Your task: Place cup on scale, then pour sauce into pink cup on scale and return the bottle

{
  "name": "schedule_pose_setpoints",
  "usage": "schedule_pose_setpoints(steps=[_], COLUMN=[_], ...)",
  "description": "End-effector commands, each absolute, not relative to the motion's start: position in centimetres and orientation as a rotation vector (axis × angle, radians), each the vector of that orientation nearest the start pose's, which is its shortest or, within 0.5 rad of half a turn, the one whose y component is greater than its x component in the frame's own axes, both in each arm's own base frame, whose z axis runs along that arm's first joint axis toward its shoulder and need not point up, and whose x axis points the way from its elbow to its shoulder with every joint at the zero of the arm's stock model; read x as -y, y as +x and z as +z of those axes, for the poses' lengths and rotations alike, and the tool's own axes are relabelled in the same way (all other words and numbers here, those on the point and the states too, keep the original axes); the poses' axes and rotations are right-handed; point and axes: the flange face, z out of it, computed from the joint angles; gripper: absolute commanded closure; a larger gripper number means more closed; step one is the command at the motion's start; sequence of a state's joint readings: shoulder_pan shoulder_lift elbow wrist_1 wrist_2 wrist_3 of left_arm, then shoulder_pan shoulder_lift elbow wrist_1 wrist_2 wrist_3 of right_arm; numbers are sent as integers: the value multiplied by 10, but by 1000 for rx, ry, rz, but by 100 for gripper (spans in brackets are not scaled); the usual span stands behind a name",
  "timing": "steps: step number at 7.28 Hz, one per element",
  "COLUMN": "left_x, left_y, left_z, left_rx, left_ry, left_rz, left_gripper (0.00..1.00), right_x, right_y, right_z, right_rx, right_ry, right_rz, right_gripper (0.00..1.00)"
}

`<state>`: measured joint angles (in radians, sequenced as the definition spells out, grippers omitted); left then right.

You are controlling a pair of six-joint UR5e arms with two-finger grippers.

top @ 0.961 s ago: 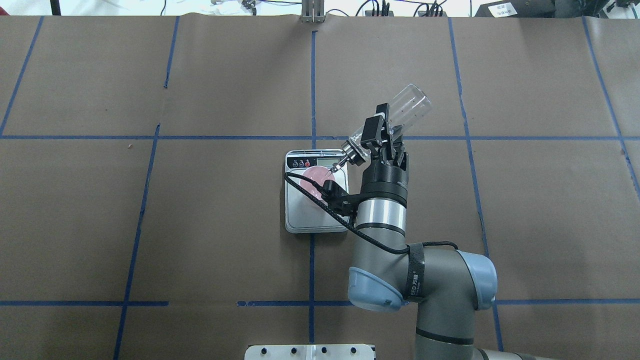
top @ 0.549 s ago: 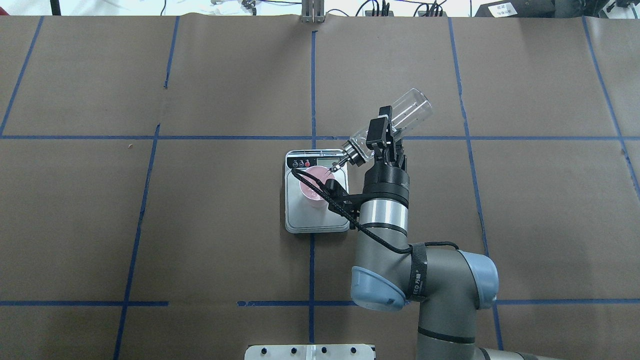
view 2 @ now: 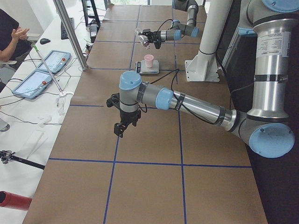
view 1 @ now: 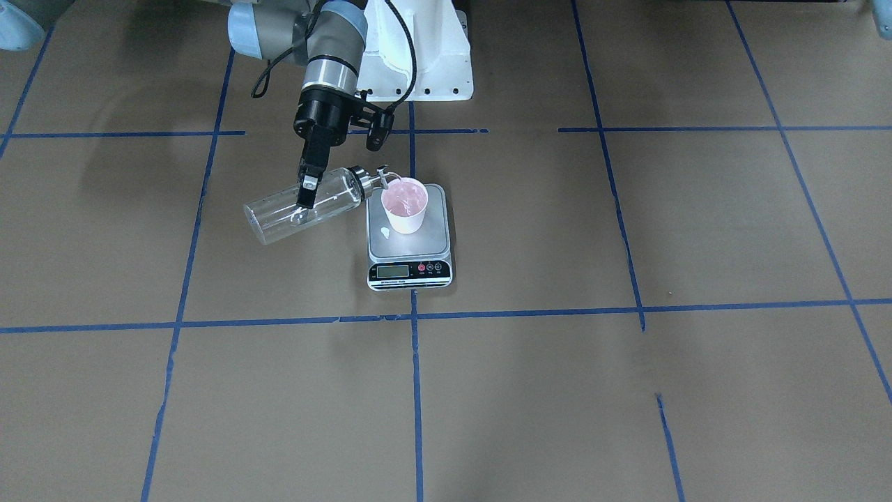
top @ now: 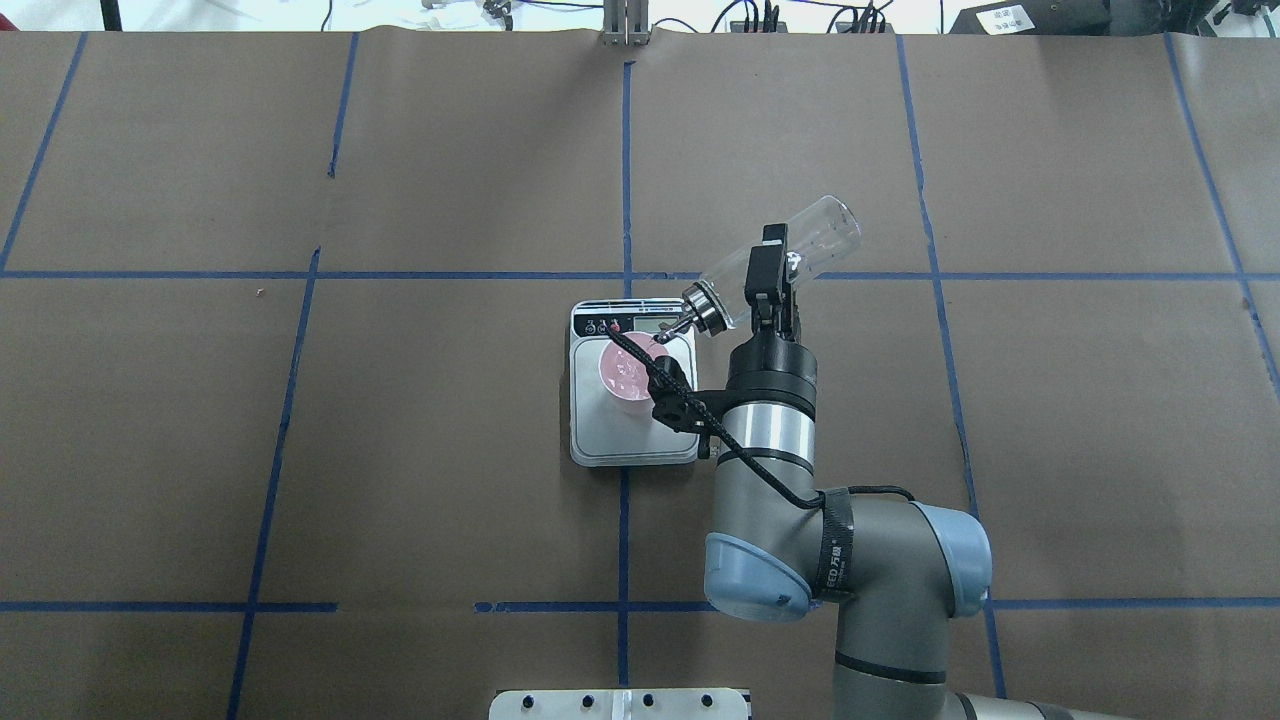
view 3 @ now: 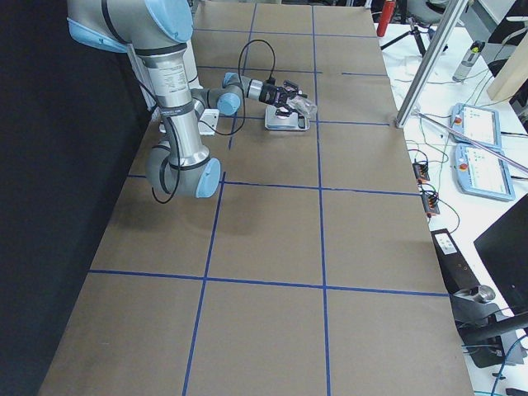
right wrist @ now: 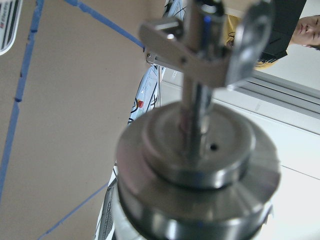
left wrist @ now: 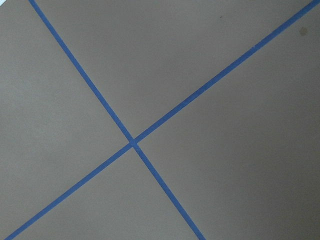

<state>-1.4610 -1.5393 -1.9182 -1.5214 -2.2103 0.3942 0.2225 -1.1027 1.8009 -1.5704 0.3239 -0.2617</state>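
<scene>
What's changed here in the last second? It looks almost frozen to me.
Very little. The right gripper turned slightly at the wrist, swinging the base end of the bottle a touch toward the robot. Nothing was grabbed or released. Same as before: bottle gripped, spout by the rim of the cup, cup on the scale.

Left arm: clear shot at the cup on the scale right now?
Probably, from its own side: nothing shows left of the cup. But the right gripper holds the bottle tilted, spout at the rim, crowding the top.
</scene>
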Motion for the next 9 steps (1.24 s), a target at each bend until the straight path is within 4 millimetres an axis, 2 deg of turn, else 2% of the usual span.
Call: schedule_pose_setpoints(steps=[1, 5, 7, 9], left_x=[481, 481, 482, 487], left_y=[-22, -24, -27, -27], left_z=[515, 509, 508, 502], left_rx=[-620, -620, -618, -616], left_ry=[352, 362, 364, 370], left_rz=[565, 558, 551, 544], left_gripper=[0, 0, 0, 0], right_x=[352, 350, 349, 351], right_y=[-528, -523, -493, -455], right_z=[257, 254, 236, 240], right_rx=[-633, -348, -251, -66], right_ry=[1209, 1263, 1272, 1251], right_rz=[-851, -712, -691, -561], right_gripper=[100, 100, 100, 100])
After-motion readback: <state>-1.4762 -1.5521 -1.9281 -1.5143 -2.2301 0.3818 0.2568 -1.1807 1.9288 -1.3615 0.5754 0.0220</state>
